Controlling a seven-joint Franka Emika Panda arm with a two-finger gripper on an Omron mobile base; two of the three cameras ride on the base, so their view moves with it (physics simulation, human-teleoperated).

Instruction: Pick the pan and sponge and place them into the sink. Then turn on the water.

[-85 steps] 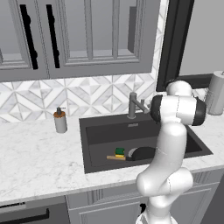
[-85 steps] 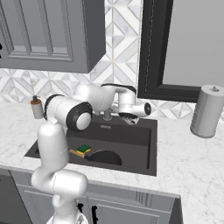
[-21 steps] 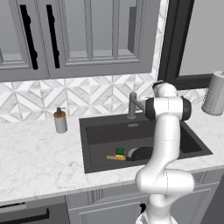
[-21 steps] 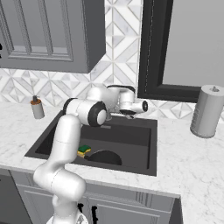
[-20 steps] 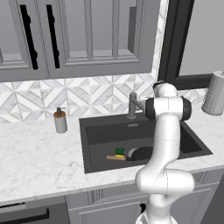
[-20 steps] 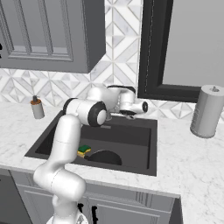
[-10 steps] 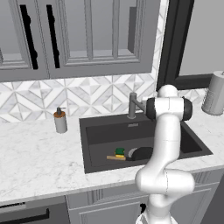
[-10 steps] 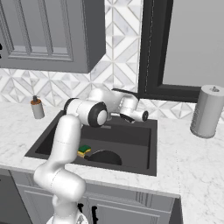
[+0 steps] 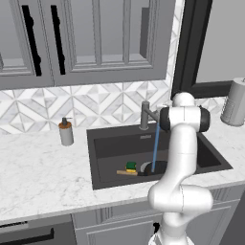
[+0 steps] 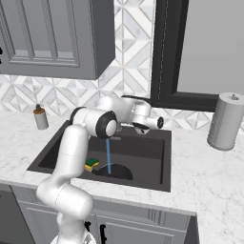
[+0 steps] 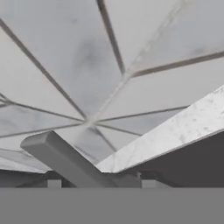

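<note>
Pan (image 9: 154,168) and sponge (image 9: 130,166) lie in sink (image 9: 111,143), water (image 9: 155,146) running onto pan. Fingers (image 10: 159,123) near faucet (image 9: 145,115); released or clenched, cannot tell. Judgement: pan stiff, heavy, wet-slippery, best taken by wooden handle; sponge soft, light.

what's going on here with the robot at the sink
A white robot arm reaches over the sink toward the faucet at the back, and its gripper is up by the backsplash. The water is running, a thin blue stream falling onto the pan, which lies in the basin. The sponge is in the sink too, next to the pan. A soap bottle stands on the counter left of the sink. Both items are in and the water is on.
</note>
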